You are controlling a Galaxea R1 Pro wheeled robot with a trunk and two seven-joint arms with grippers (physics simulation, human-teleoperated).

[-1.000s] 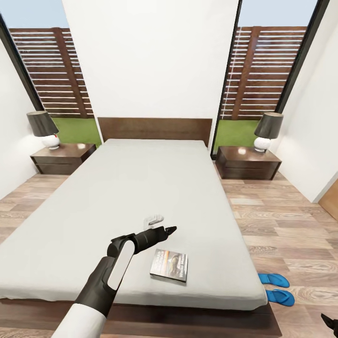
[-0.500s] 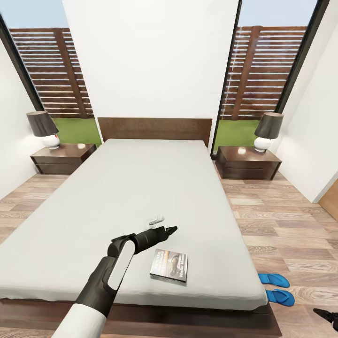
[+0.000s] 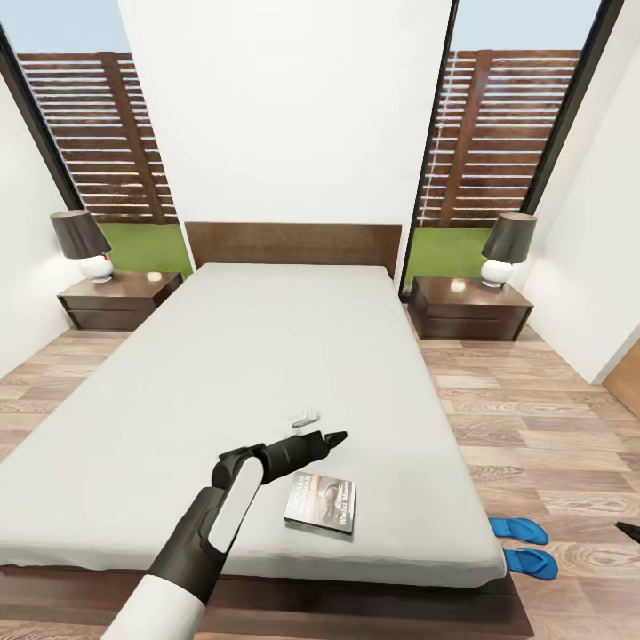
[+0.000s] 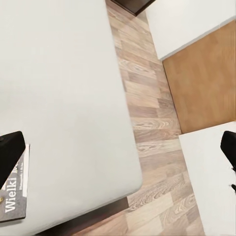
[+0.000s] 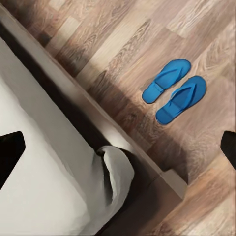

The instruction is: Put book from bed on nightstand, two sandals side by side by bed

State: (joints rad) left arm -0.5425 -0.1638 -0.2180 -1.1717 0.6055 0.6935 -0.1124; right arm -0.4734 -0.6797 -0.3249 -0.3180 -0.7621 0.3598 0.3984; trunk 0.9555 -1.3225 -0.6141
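One pincer to watch here: the left gripper [image 3: 331, 438], stretched out over the foot end of the bed [image 3: 267, 356], aimed mostly right and slightly toward the headboard. Just behind its tip (on the robot's side) and a touch to the left: the book [image 3: 320, 502], flat on the grey sheet, cover up, near the mattress's foot edge. Long axis hard to judge at this slant; seemingly turned a little off square with the bed. Apart from the gripper, not touched. In the left wrist view, dark fingertips [image 4: 10, 152] at opposite edges, so spread wide, gripping nothing, with a corner of the book [image 4: 14, 196] beside one of them. Probably calls for drawing back and down before closing. Far nearer the book than the right gripper [image 3: 629, 532], off past the bed's right side, spread wide too and empty. Beneath that one, on the wood floor beside the bed corner: the two sandals [image 5: 182, 98], bright blue, close together, roughly parallel
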